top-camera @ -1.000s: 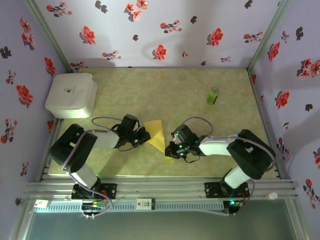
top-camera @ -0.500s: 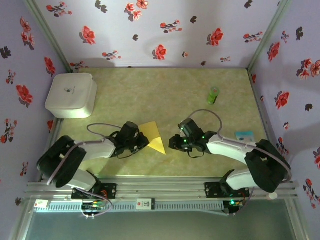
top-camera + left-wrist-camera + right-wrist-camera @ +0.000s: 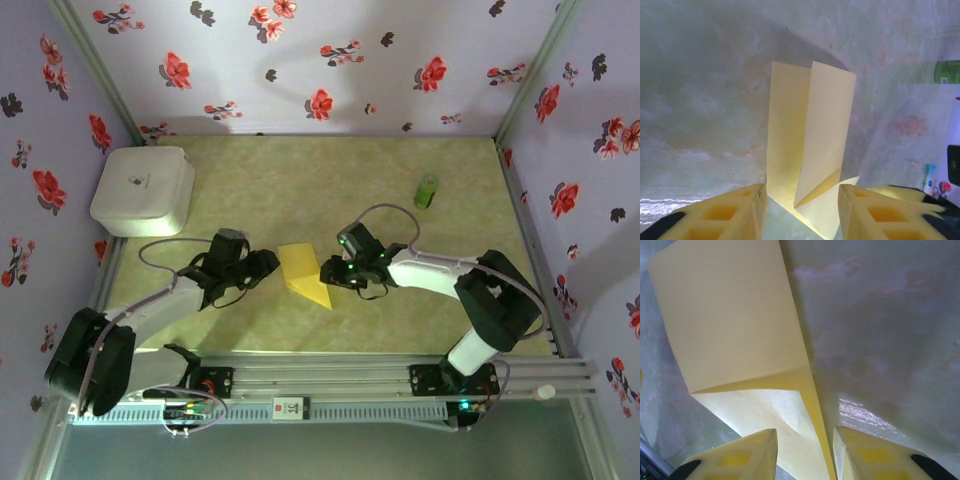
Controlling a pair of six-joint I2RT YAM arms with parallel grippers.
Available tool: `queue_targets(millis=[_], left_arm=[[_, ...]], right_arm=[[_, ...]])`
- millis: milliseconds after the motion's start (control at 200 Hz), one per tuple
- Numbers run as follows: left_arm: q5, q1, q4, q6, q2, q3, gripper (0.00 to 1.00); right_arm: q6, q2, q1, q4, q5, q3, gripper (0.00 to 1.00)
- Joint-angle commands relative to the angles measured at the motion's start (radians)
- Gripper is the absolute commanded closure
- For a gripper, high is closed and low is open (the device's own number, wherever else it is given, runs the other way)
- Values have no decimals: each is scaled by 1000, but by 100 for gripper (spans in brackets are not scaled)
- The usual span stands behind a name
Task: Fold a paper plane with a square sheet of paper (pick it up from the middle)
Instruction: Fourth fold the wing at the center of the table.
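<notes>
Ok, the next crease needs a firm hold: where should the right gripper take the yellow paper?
Probably the long folded edge facing the right gripper, approached low from the right. On the yellow paper that edge looks slightly lifted off the table, so a finger could slip under.

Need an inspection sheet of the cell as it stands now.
Surface: marbled greenish table, no spills seen.
Job's things: yellow paper, partly folded, lying flat between the two grippers, pointed end toward the near edge.
Clutter: white box at the far left; green cylinder at the far right; both apart from the paper.
Grippers: left gripper open at the paper's left side; right gripper open, straddling a paper edge.
Cables: one loop at each wrist, left and right, neither on the paper.
Surroundings: floral walls; metal rail at the near edge.
</notes>
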Motion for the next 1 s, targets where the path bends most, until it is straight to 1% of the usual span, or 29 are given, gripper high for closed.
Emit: queue_targets(millis=[0,135,260,360,430,635,745,815,890,995], left_arm=[[154,31,87,39,47,-16,58],[242,61,163,30,129,-3,58],[278,72,222,21,191,3,58],[319,80,286,0,241,9,61],[323,81,332,-26,266,7,62],[331,81,350,-27,313,26,67],[348,82,379,-40,345,33,74],[351,81,391,-46,345,34,81],[349,81,392,-53,342,39,90],[334,78,418,-85,325,29,96]], right_arm=[[-2,10,11,-23,46,25,67],[15,-13,15,-15,85,10,67],[29,-54,17,-4,115,-14,67],[40,-88,17,18,135,-41,67],[49,-117,19,39,151,-63,67],[77,-197,31,99,201,-131,66],[78,-224,35,120,216,-154,66],[64,-249,44,136,231,-167,65],[24,-284,70,146,284,-179,64],[-76,-324,130,156,384,-195,63]])
